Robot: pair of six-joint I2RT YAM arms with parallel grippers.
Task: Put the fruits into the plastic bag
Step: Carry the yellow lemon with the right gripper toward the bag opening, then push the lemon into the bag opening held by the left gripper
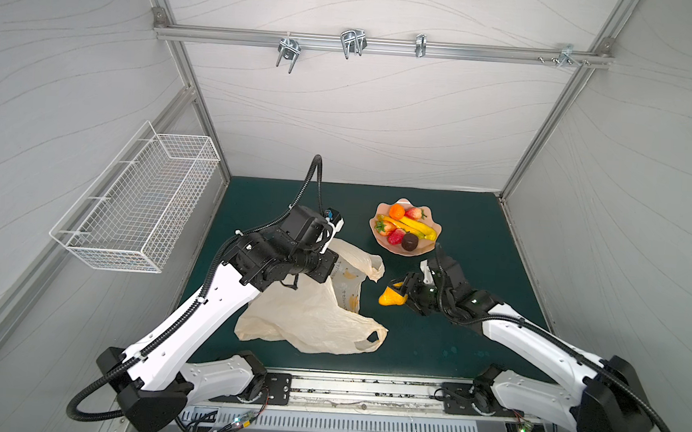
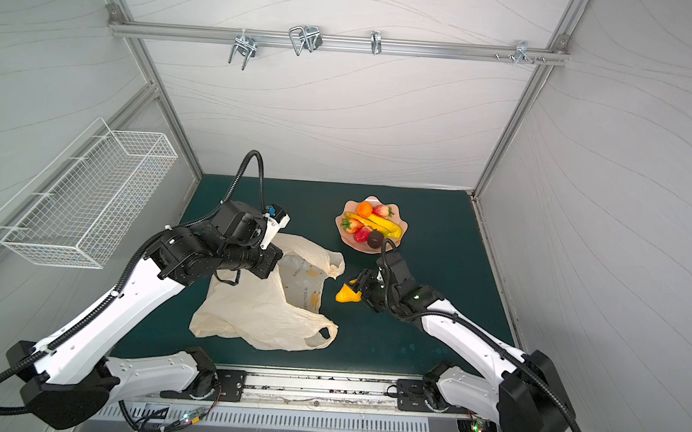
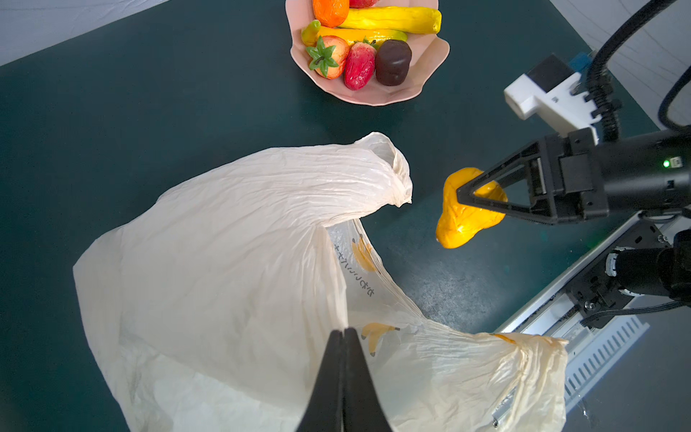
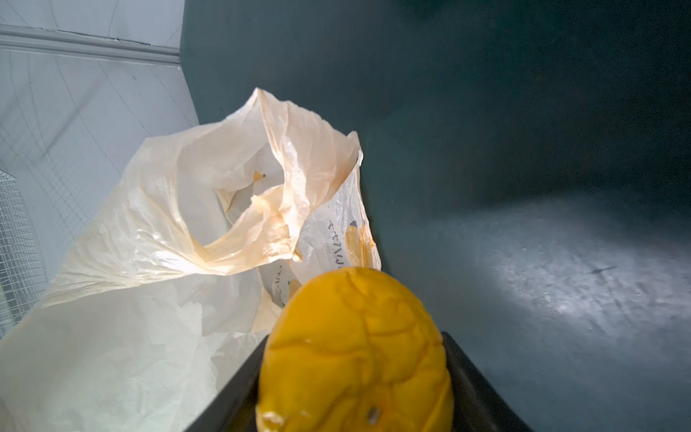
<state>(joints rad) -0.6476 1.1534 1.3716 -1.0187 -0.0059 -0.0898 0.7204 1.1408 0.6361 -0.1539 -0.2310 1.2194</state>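
Pink scalloped bowl (image 1: 382, 210) sat on the dark green mat (image 1: 452, 337), toward the back wall and right of middle. White wire basket (image 1: 136, 206) hung on the left wall, well apart from the bowl. Up high, an aluminium rail (image 1: 493, 54) crossed the back wall, with four metal hooks (image 1: 289, 52) spaced along it.

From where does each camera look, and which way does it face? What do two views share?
Top views: stereo pair high above the front, looking down on table, plastic bag, pink bowl; left arm and right arm show.
Left wrist: on the left arm, looking past the shut left jaws, pinching the bag, toward the bowl and right jaws.
Right wrist: behind the right jaws, facing the bag's mouth; the held yellow fruit fills the foreground.
Shared: both wrist views show bag and fruit.
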